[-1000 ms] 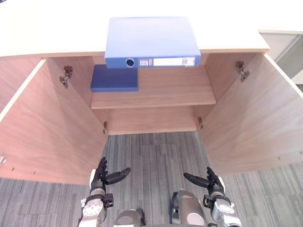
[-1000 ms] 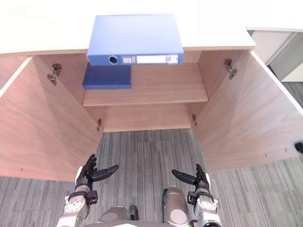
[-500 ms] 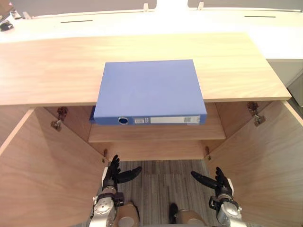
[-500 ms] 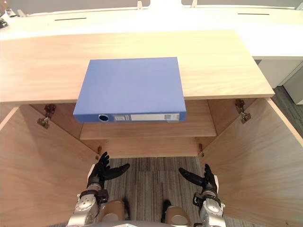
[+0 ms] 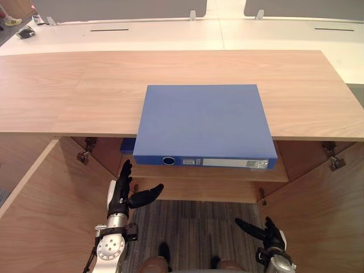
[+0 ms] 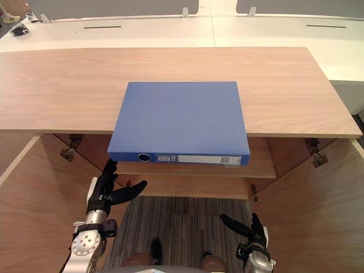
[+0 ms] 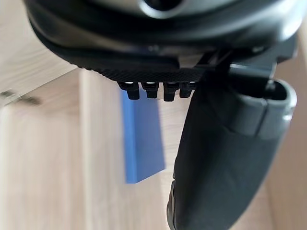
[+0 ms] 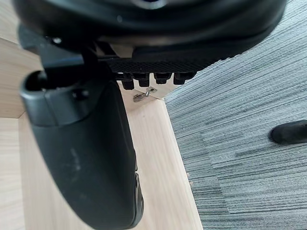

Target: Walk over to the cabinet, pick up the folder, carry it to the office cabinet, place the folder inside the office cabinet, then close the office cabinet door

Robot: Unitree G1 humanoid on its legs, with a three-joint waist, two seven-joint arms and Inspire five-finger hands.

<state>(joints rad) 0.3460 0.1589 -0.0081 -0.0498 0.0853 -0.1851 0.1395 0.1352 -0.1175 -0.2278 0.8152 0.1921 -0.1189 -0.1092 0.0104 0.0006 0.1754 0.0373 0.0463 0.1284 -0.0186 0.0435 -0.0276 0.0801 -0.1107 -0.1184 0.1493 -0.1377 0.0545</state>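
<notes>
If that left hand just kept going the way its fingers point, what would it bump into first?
Probably the dark blue folder on the shelf inside the open cabinet; the left hand has straight fingers aimed at it. Depth is unclear, so the shelf's edge could come first.

carpet: grey, striped | white desk: far side | dark item: on white desk

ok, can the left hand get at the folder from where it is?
Probably yes. The folder lies on the cabinet top, spine overhanging the front edge, and the left hand sits open just below its corner with nothing between them.
</notes>
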